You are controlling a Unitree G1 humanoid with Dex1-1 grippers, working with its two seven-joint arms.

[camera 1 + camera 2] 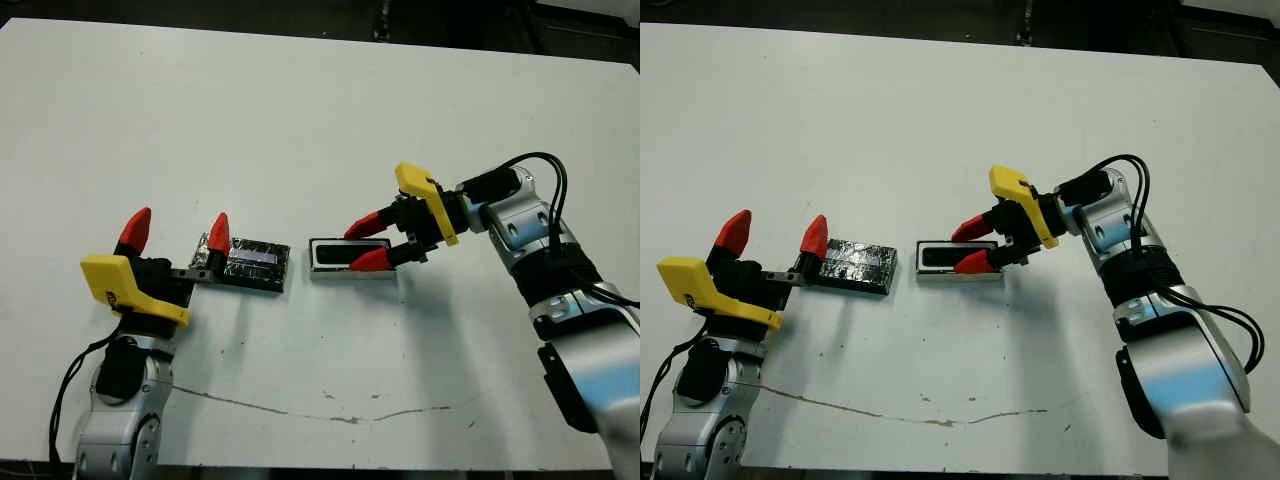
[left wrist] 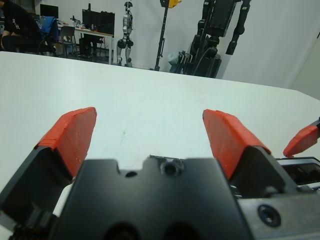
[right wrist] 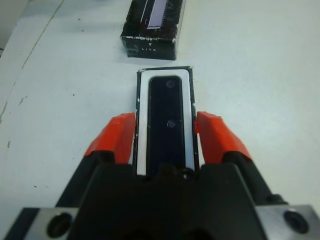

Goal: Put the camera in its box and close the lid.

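Camera (image 3: 168,120): lies flat inside the box (image 1: 352,256), filling most of the white tray, so the first half of the task looks done.

Box: rests on the white counter (image 1: 300,120) near the middle, open side up, long side running left to right in the head views.

Right jaws (image 1: 368,243): spread apart, one red finger on each long side of the box; the wrist view shows them close against the dark rim, but whether they press it cannot be told. Likely letting go after setting the camera in the tray.

Lid (image 1: 257,264): glossy black slab with a pale stripe, lying flat on the counter just to the left of the box, a small gap between them. It is not yet on the box.

Left jaws (image 1: 175,235): wide open, holding nothing, red tips pointing up and away; the nearer finger stands just at the lid's left end, seemingly ready to take it.

Next move, as a judgement: the left arm must grasp the lid, carry it right and seat it squarely over the tray; a skewed drop could catch on the rim.
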